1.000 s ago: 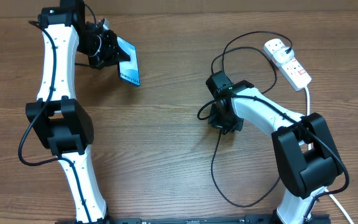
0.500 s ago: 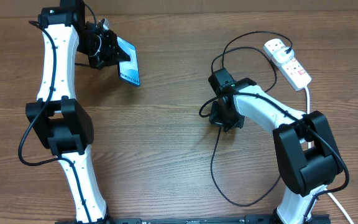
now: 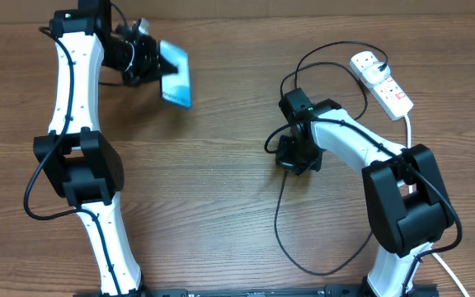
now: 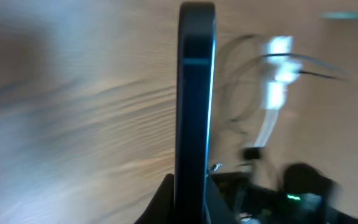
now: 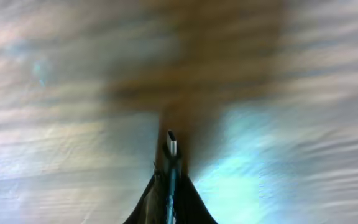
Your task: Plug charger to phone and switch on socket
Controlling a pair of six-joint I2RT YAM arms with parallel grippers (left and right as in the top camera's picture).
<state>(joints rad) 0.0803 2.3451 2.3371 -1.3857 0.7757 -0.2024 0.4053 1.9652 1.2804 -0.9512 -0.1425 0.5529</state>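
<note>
My left gripper (image 3: 153,64) is shut on the phone (image 3: 176,74), a slim slab with a light blue screen, held off the table at the far left. In the left wrist view the phone (image 4: 195,106) stands edge-on between the fingers (image 4: 191,199). My right gripper (image 3: 291,155) is shut on the charger's connector tip (image 5: 171,144), which points forward from the fingers (image 5: 169,180), blurred. The black charger cable (image 3: 280,223) loops over the table to a plug in the white socket (image 3: 380,81) at the far right.
The socket's thick white cord (image 3: 408,132) runs down behind the right arm. Cable loops lie in front of and behind the right gripper. The socket also shows blurred in the left wrist view (image 4: 277,56).
The left gripper has lifted and turned the phone toward the right. The right gripper has turned slightly with the connector, and the cable loop in front has shifted.
</note>
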